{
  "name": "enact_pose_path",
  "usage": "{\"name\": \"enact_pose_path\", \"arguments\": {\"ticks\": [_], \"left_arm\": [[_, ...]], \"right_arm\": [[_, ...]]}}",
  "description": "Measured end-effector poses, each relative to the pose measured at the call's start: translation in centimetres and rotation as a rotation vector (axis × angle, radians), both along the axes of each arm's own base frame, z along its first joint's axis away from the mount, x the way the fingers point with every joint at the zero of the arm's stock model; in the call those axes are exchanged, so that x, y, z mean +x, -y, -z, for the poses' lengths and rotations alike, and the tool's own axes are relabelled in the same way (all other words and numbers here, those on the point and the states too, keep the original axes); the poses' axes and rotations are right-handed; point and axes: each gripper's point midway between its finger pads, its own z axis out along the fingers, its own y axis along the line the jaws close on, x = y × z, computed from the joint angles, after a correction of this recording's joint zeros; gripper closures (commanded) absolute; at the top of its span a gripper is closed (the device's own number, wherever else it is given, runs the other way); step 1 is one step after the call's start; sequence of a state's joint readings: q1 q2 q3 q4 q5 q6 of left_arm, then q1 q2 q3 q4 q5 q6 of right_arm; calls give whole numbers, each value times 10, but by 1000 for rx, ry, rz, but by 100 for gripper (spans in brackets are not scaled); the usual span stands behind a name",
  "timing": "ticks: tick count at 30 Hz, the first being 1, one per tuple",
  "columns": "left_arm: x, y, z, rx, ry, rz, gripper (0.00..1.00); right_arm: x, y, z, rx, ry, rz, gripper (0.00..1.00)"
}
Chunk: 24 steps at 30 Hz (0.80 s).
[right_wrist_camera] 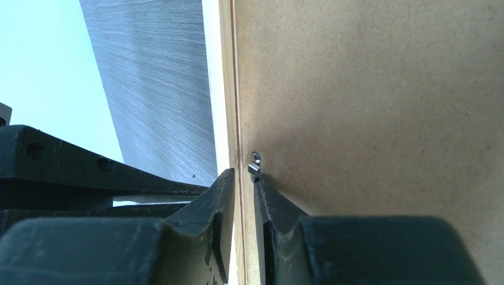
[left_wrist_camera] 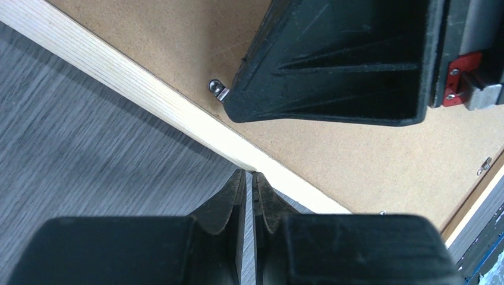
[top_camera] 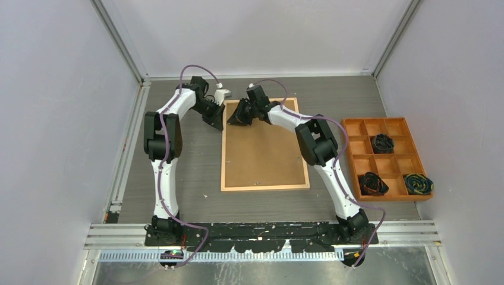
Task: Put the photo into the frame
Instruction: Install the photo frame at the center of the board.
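Note:
The frame (top_camera: 223, 155), thin light wood, lies flat on the table. The photo's plain brown board back (top_camera: 264, 151) fills it, print side hidden. My left gripper (top_camera: 215, 122) is shut and empty, its tips (left_wrist_camera: 249, 173) against the outer edge of the frame's border (left_wrist_camera: 148, 89) near the far left corner. My right gripper (top_camera: 239, 116) is just inside that corner. Its fingers (right_wrist_camera: 243, 173) stand a narrow gap apart over the border's inner edge. The right fingertip (right_wrist_camera: 264, 187) touches a small metal turn tab (right_wrist_camera: 255, 159) on the board. The tab also shows in the left wrist view (left_wrist_camera: 217, 89).
An orange compartment tray (top_camera: 380, 119) stands at the right with three dark coiled items in it, one of them (top_camera: 382, 142) near the back. Grey walls close the table at the back and both sides. Another metal tab (left_wrist_camera: 485, 165) sits on the board's near side.

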<state>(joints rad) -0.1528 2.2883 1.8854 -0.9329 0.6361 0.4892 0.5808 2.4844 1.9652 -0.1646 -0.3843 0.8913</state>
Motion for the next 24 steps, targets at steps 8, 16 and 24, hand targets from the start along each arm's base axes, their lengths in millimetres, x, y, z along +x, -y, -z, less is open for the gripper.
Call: {"name": "enact_pose_path", "arguments": {"ticks": [8, 16, 24], "left_arm": [[0, 0, 0, 0, 2, 4, 91], [0, 0, 0, 1, 7, 10, 91], [0, 0, 0, 1, 7, 11, 91]], "right_arm": [[3, -3, 3, 6, 1, -4, 76], [2, -4, 3, 10, -5, -5, 78], [2, -4, 5, 23, -19, 16, 79]]}}
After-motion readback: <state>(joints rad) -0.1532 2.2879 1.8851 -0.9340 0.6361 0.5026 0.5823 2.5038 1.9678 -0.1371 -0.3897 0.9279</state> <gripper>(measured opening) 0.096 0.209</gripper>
